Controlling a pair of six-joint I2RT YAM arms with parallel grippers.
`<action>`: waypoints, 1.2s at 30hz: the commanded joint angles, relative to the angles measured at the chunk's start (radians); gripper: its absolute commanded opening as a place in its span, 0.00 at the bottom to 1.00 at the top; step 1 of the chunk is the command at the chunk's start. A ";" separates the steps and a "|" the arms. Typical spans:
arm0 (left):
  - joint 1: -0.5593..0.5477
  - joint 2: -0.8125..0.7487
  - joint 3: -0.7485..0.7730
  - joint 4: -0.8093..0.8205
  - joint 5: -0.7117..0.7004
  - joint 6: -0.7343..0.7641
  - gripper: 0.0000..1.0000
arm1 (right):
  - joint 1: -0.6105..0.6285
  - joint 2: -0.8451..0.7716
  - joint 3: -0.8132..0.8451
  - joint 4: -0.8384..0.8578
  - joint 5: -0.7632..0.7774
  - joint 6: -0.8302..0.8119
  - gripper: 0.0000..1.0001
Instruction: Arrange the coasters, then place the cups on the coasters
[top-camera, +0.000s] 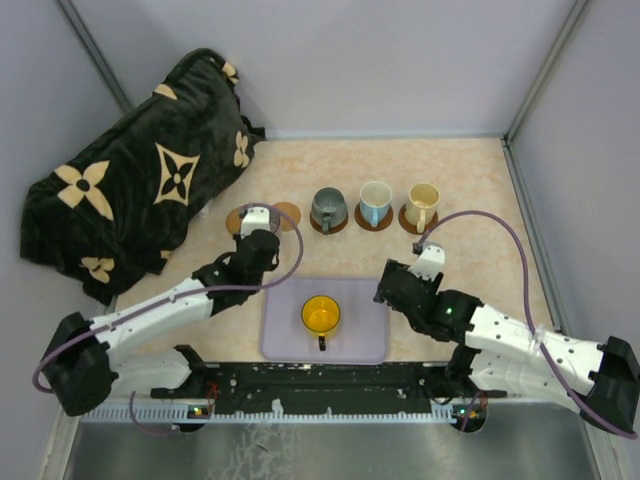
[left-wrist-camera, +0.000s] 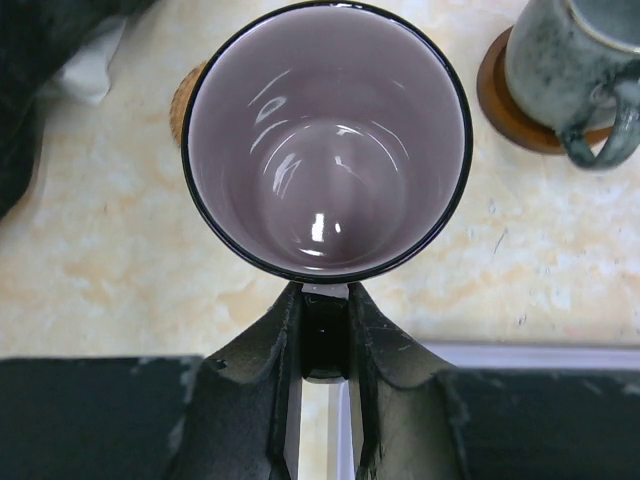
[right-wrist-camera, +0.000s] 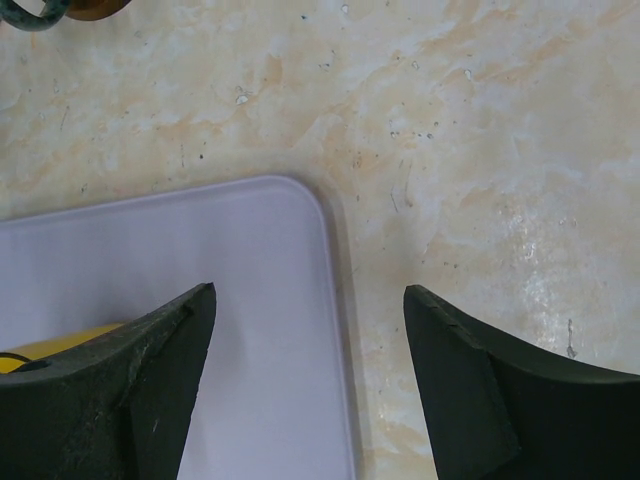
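My left gripper is shut on the dark handle of the mauve cup, which is held upright in the air just right of the leftmost coaster. Only that coaster's edge shows beside the cup. A bare coaster lies just to its right. Further right, the grey-green cup, the pale blue cup and the cream cup each stand on a coaster. The yellow cup sits on the lavender tray. My right gripper hangs open over the tray's right edge, holding nothing.
A black blanket with tan flowers is heaped at the back left, close to the leftmost coaster. Grey walls close the table in at the back and both sides. Purple cables loop off both arms.
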 joint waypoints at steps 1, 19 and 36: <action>0.099 0.130 0.096 0.315 0.175 0.213 0.07 | 0.006 -0.008 0.001 0.038 0.060 -0.007 0.77; 0.242 0.506 0.337 0.410 0.302 0.251 0.04 | 0.006 -0.019 0.017 0.017 0.053 0.002 0.77; 0.287 0.569 0.347 0.431 0.324 0.246 0.03 | 0.006 0.001 0.017 0.017 0.034 0.009 0.77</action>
